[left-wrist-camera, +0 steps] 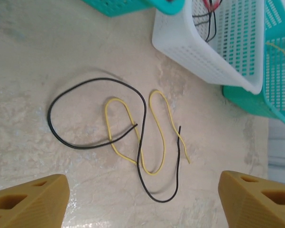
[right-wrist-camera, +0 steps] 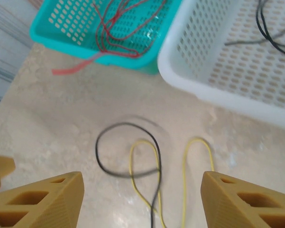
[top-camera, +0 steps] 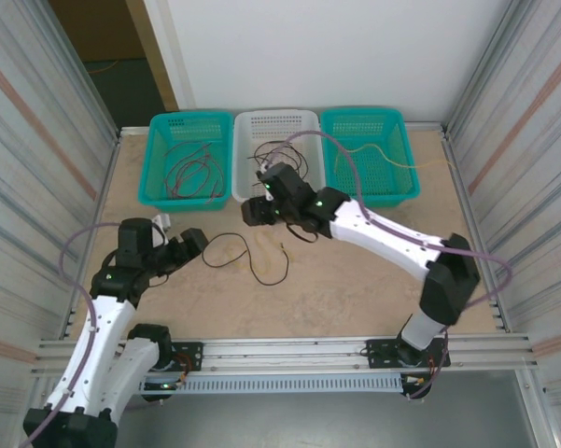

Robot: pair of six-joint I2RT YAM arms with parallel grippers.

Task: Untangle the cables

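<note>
Your left gripper (top-camera: 194,241) stands wide open and empty. Just to its right, the black cable (left-wrist-camera: 145,107) and yellow cable (left-wrist-camera: 163,142) lie crossed on the table (top-camera: 373,289), their loops running left to right. Beyond them, your right gripper (top-camera: 259,211) hovers, less widely open and empty.

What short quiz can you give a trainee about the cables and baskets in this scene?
1. True or false: the black cable and the yellow cable on the table cross each other.
2. What lies in the left teal basket? A: red cables. B: one blue cable. C: a pair of scissors.
3. Fill in: the white basket stands ___ the left teal basket and the right teal basket.

Key: 1 true; 2 A; 3 between.
</note>
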